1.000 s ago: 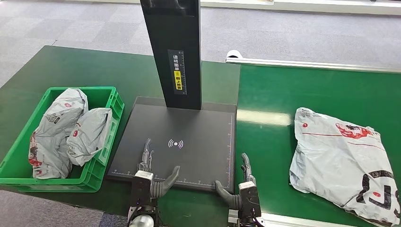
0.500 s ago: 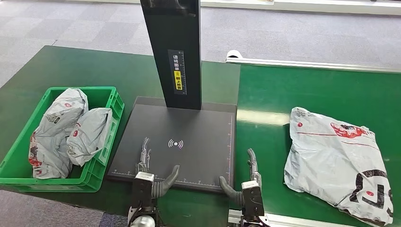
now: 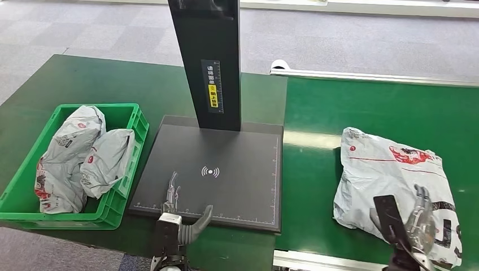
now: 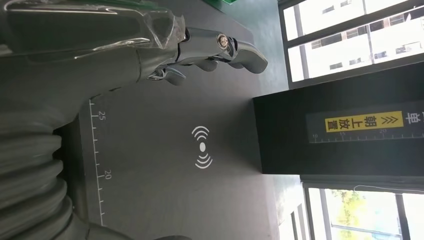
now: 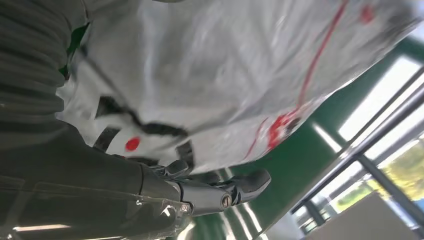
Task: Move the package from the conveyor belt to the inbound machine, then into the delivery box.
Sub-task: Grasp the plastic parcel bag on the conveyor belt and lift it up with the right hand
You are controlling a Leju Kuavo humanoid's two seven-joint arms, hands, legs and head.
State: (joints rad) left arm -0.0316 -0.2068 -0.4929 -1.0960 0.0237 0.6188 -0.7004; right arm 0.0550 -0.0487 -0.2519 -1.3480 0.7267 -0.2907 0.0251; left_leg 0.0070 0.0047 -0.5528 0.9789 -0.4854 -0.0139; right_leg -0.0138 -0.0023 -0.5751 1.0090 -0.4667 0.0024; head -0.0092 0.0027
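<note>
R hand (image 3: pixel 416 223) open, fingers spread over near edge of package (image 3: pixel 390 180) on conveyor belt (image 3: pixel 316 169), not gripping.

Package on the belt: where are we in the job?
Early. Two grey bags already lie in the green crate. The package is on the conveyor belt; the right hand is over its near edge, grip unclear. The left hand, open, sits at the scanner pad. Scan and boxing remain.

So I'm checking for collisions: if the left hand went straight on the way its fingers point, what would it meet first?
Probably the tall black scanner column. The left hand points across the flat dark scanning plate toward it, though height above the plate is unclear.
</note>
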